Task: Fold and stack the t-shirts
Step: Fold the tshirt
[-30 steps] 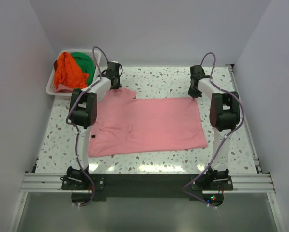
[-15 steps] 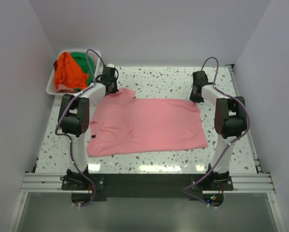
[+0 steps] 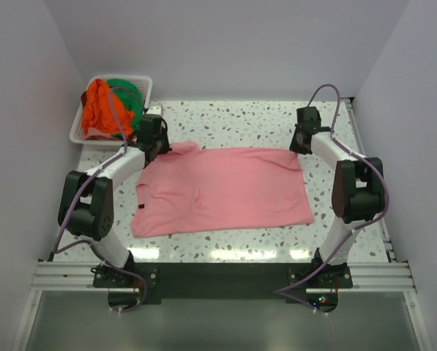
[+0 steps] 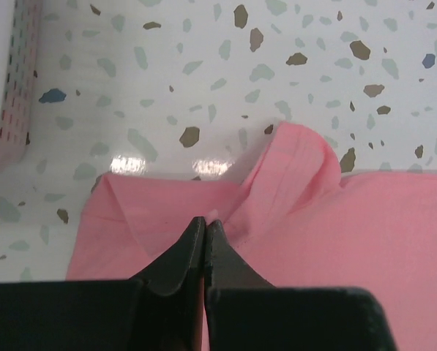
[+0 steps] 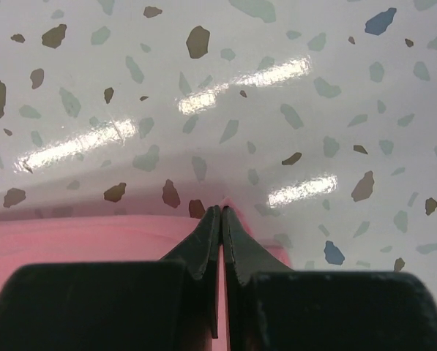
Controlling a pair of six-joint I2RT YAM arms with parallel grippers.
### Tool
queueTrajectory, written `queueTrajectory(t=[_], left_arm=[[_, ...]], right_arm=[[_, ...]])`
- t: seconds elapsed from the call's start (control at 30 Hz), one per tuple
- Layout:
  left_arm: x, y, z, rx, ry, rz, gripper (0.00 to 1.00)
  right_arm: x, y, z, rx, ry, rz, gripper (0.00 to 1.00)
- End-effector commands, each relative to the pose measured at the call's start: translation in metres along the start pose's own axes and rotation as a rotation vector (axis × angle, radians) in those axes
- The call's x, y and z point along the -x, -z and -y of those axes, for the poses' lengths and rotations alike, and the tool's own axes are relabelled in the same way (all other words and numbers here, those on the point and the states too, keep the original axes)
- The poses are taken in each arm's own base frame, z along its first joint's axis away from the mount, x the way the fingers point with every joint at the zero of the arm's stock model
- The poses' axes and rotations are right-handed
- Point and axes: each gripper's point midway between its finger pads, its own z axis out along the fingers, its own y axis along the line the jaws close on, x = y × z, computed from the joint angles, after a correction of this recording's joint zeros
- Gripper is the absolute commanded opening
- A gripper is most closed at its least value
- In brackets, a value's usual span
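Observation:
The pink t-shirt [image 3: 225, 189] lies spread across the middle of the speckled table. My left gripper [image 3: 158, 146] is shut on its far left corner, where the cloth bunches and folds in the left wrist view [image 4: 206, 219]. My right gripper [image 3: 300, 146] is shut on its far right corner, a thin pink edge pinched between the jaws in the right wrist view [image 5: 223, 210]. The orange t-shirt [image 3: 99, 108] and the green t-shirt [image 3: 126, 93] sit crumpled in the white basket [image 3: 146, 82] at the far left.
The basket's slotted wall shows at the left edge of the left wrist view [image 4: 17, 88]. White walls enclose the table on the left, back and right. Bare speckled table [image 3: 233, 121] lies beyond the pink shirt.
Both arms have swung outward, the left one to the left and the right one to the right. The pink shirt's far edge has been lifted slightly at the gripped corners.

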Motion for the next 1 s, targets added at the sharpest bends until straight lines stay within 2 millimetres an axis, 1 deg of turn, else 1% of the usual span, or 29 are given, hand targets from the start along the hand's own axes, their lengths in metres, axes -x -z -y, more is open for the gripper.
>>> queueTrajectory(t=[0.0, 0.03, 0.07, 0.13, 0.2, 0.23, 0.27, 0.33, 0.37, 0.4, 0.43, 0.5, 0.53, 0.57, 0.6, 0.67, 0.7, 0.73, 0.8, 0.87, 0.9, 0.97], left_arm=[[0.016, 0.029, -0.003, 0.032, 0.070, 0.112, 0.00], [0.000, 0.032, -0.009, 0.047, 0.073, 0.089, 0.00], [0.003, 0.044, -0.007, 0.040, 0.085, 0.115, 0.00], [-0.003, 0.054, -0.008, 0.036, 0.108, 0.125, 0.00], [-0.011, 0.067, -0.008, 0.026, 0.133, 0.134, 0.00], [-0.022, 0.069, -0.010, 0.023, 0.137, 0.117, 0.00], [-0.018, 0.078, -0.008, 0.007, 0.143, 0.140, 0.00], [-0.027, 0.084, -0.012, 0.020, 0.158, 0.127, 0.00], [-0.024, 0.093, -0.012, 0.014, 0.169, 0.145, 0.00], [-0.028, 0.096, -0.014, 0.019, 0.188, 0.140, 0.00], [-0.029, 0.104, -0.016, 0.016, 0.201, 0.152, 0.00], [-0.034, 0.112, -0.019, 0.023, 0.241, 0.154, 0.00], [-0.037, 0.118, -0.023, 0.030, 0.258, 0.166, 0.00], [-0.044, 0.122, -0.027, 0.053, 0.294, 0.146, 0.00], [-0.047, 0.129, -0.029, 0.044, 0.303, 0.155, 0.00], [-0.057, 0.135, -0.032, 0.043, 0.318, 0.147, 0.00], [-0.068, 0.136, -0.035, 0.047, 0.326, 0.132, 0.00], [-0.067, 0.142, -0.036, 0.036, 0.338, 0.152, 0.00], [-0.076, 0.148, -0.040, 0.038, 0.343, 0.154, 0.00], [-0.081, 0.150, -0.042, 0.043, 0.351, 0.150, 0.00], [-0.085, 0.150, -0.042, 0.036, 0.354, 0.145, 0.00], [-0.090, 0.150, -0.039, 0.019, 0.364, 0.126, 0.00]], right_arm=[[0.020, 0.018, 0.000, 0.015, -0.009, 0.067, 0.00], [0.019, 0.019, 0.001, 0.015, -0.008, 0.063, 0.00], [0.020, 0.022, 0.001, 0.016, -0.010, 0.066, 0.00], [0.020, 0.025, 0.002, 0.015, -0.011, 0.068, 0.00], [0.020, 0.031, 0.004, 0.015, -0.013, 0.071, 0.00], [0.020, 0.033, 0.005, 0.014, -0.015, 0.073, 0.00], [0.017, 0.033, 0.008, 0.004, -0.014, 0.069, 0.00], [0.018, 0.040, 0.010, 0.004, -0.014, 0.078, 0.00], [0.016, 0.042, 0.012, -0.002, -0.012, 0.075, 0.00], [0.017, 0.046, 0.012, -0.002, -0.012, 0.081, 0.00], [0.015, 0.047, 0.014, -0.005, -0.013, 0.077, 0.00], [0.011, 0.049, 0.016, -0.005, -0.015, 0.072, 0.00], [0.008, 0.053, 0.018, -0.003, -0.015, 0.072, 0.00], [0.006, 0.054, 0.018, 0.001, -0.020, 0.070, 0.00], [0.003, 0.059, 0.019, 0.006, -0.022, 0.075, 0.00], [0.001, 0.062, 0.022, 0.004, -0.023, 0.076, 0.00], [0.000, 0.062, 0.023, 0.001, -0.023, 0.076, 0.00], [-0.003, 0.065, 0.024, 0.002, -0.019, 0.073, 0.00], [-0.005, 0.066, 0.024, 0.005, -0.019, 0.067, 0.00], [-0.009, 0.068, 0.025, 0.008, -0.024, 0.066, 0.00], [-0.012, 0.068, 0.027, 0.007, -0.022, 0.059, 0.00], [-0.013, 0.070, 0.028, 0.007, -0.026, 0.062, 0.00]])
